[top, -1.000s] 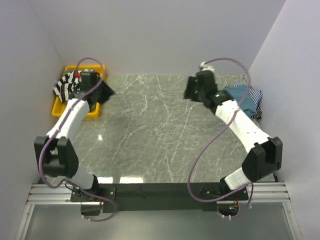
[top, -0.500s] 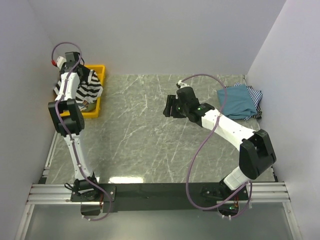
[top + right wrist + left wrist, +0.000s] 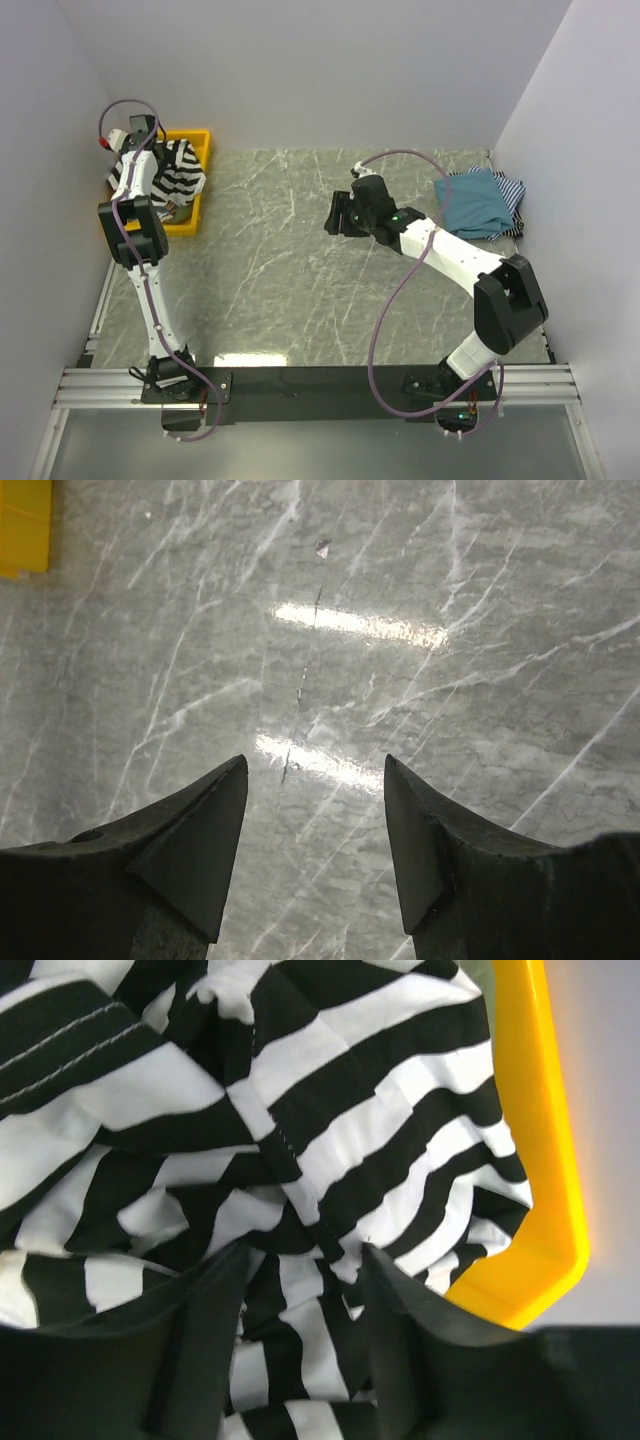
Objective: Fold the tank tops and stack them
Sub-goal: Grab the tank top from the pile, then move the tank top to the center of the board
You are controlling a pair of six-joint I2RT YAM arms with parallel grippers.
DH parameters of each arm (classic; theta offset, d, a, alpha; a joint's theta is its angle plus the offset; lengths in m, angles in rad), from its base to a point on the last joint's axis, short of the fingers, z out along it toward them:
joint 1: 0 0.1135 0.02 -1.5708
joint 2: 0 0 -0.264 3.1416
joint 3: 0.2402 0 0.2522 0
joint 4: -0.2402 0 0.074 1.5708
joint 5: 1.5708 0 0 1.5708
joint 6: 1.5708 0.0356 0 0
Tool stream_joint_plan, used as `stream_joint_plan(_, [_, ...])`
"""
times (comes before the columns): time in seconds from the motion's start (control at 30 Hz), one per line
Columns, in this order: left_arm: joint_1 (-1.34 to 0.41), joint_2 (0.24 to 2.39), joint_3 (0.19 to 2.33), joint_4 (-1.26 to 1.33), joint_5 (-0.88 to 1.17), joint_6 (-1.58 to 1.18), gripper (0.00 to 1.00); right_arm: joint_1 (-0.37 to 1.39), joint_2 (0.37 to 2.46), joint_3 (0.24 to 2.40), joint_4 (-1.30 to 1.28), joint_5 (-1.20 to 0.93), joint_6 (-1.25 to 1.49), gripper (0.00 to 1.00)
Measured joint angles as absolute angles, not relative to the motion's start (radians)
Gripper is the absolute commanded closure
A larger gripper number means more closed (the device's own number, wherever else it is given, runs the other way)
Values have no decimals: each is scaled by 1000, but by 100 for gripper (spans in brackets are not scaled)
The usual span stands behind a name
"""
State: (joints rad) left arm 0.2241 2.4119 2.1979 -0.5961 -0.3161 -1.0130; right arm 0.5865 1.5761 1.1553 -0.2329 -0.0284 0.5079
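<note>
A black-and-white striped tank top (image 3: 186, 175) lies crumpled in the yellow tray (image 3: 197, 139) at the far left. My left gripper (image 3: 150, 162) reaches down into it. In the left wrist view the gripper (image 3: 303, 1260) has its jaws apart, with folds of the striped top (image 3: 350, 1080) between the fingers. A teal-blue tank top (image 3: 473, 203) lies at the far right on a thin-striped one (image 3: 513, 193). My right gripper (image 3: 336, 212) is open and empty over the middle of the table, as the right wrist view shows (image 3: 315, 770).
The grey marble table (image 3: 280, 270) is walled on three sides. The tray's rim (image 3: 550, 1160) stands close to the right of my left fingers. A corner of the tray (image 3: 25, 525) shows at the top left of the right wrist view.
My left arm swung from beside the tray to up and over it, and the gripper went down into the striped top. My right gripper moved left from the teal top toward the table's middle.
</note>
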Motion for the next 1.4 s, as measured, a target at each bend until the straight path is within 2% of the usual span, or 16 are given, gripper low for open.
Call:
stream_joint_plan(0.03, [226,2416,2198,-587,-316,-1015,59,587,1582,1155,-233,-29,508,37])
stream_joint_plan(0.07, [227,2419,2198,-583,-316,-1016,64,587,1588,1155,-233,-28,508,37])
stream_joint_plan(0.3, [233,2423,2184,-518,-302,-1017,89,587,1604,1155,-231,-28,508,37])
stream_joint_plan(0.33, [234,2425,2184,-511,-298,-1017,99,587,1606,1155,-231,-29,508,38])
stream_joint_plan(0.73, [234,2374,2088,-374,-249,-1006,100,587,1610,1155,-228,-31,508,38])
stream_joint_plan(1.17, [200,1935,2024,-187,-196,-923,100,587,1626,1167,-227,-25,507,39])
stream_joint_plan(1.4, [9,1684,1876,-115,-218,-863,100,587,1622,1205,-232,20,505,38])
